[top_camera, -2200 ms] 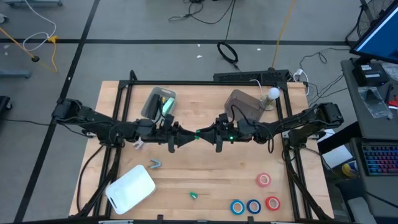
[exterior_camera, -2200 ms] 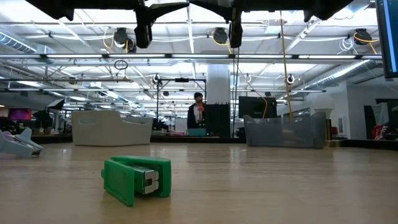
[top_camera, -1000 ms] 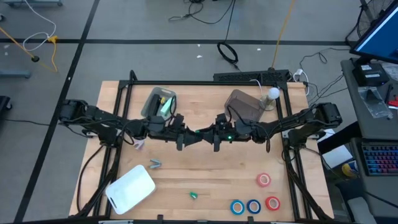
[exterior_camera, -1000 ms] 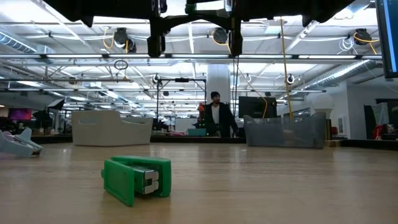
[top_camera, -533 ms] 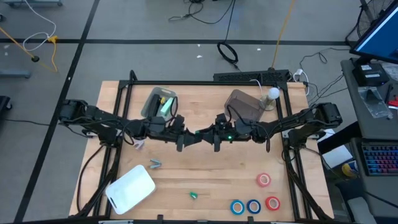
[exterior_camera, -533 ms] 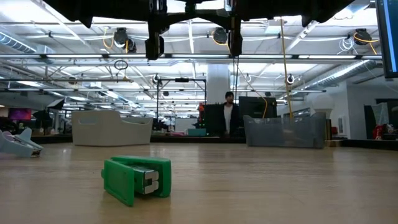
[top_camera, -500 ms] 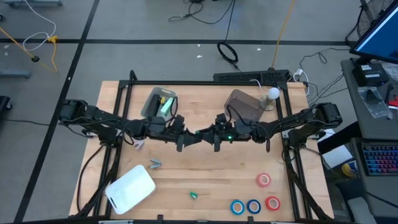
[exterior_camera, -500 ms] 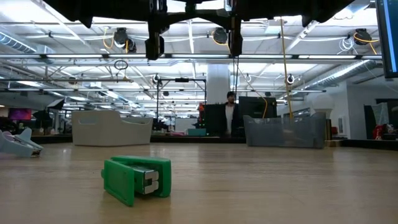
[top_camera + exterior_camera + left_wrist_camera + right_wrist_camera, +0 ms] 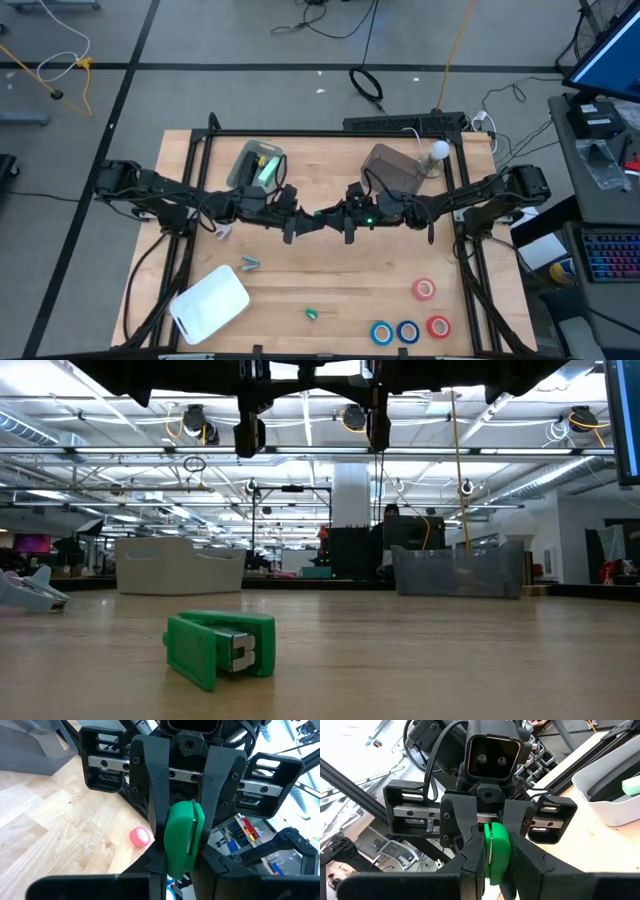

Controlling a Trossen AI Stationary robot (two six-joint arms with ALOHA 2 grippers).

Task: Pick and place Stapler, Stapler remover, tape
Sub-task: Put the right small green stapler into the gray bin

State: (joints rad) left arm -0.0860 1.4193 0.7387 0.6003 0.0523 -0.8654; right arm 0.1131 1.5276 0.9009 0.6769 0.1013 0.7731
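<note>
1. Near edge of the table (image 9: 330,280): four tape rolls (image 9: 407,330) lie at the near right corner, none collected. Two blue ones and a red one sit close together; a pink one lies apart, further in. A small green stapler (image 9: 220,648) remover lies flat near the middle of the near edge. A white lid (image 9: 210,300) rests at the near left corner. Another stapler remover (image 9: 248,264) lies just beyond it, untouched.

2. Table centre: the left gripper (image 9: 300,224) and right gripper (image 9: 335,222) meet tip to tip above the surface. Both wrist views show each pair of fingers closed against a green stapler (image 9: 182,837), held between them, clear of the table. Judged step: a hand-over between arms.

3. Far edge: the left bin (image 9: 255,165) contains a green item. The contents of the right bin (image 9: 392,170) cannot be determined.

4. Progress, as a judgement: early. The held stapler, both removers and all the tape are not yet placed.
</note>
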